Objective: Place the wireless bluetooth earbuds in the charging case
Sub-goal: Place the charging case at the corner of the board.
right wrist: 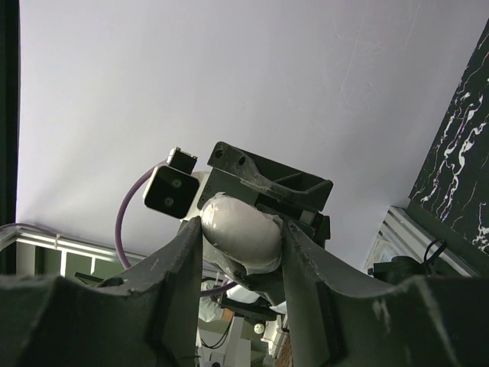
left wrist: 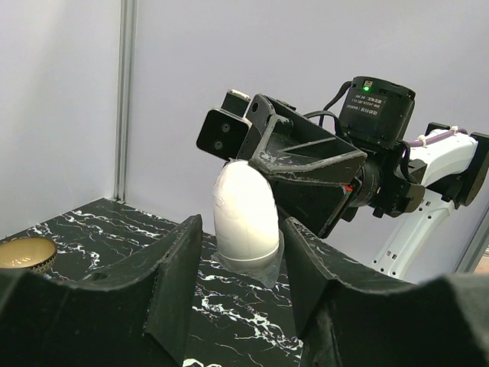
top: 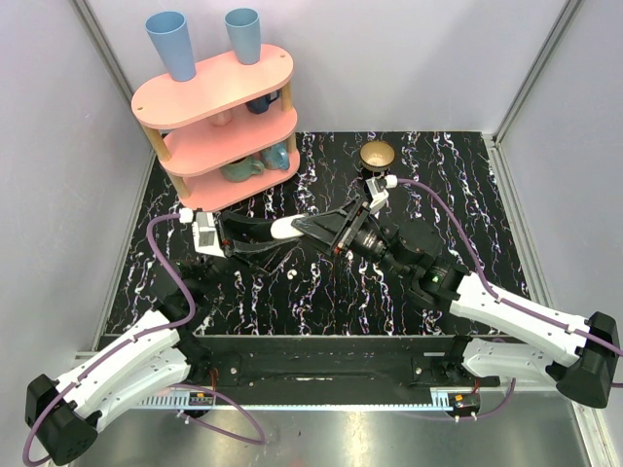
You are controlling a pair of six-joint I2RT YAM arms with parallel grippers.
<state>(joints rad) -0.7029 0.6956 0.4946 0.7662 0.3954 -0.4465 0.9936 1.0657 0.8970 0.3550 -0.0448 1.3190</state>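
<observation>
Over the black marbled table (top: 467, 195), you had the charging case (left wrist: 244, 218) clamped by left gripper (left wrist: 241, 237) and right gripper (right wrist: 238, 229) together, its long axis along the left fingers (left wrist: 179, 283).

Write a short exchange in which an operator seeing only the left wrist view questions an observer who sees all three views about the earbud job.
Operator: The left gripper flanks the charging case. Does the other arm grip it too?
Observer: Yes; the right wrist view shows the right gripper clamping it.
Operator: Anything loose on the table?
Observer: From above, a small white piece, likely an earbud, lies on the grippers' near side, towards the arm bases.
</observation>
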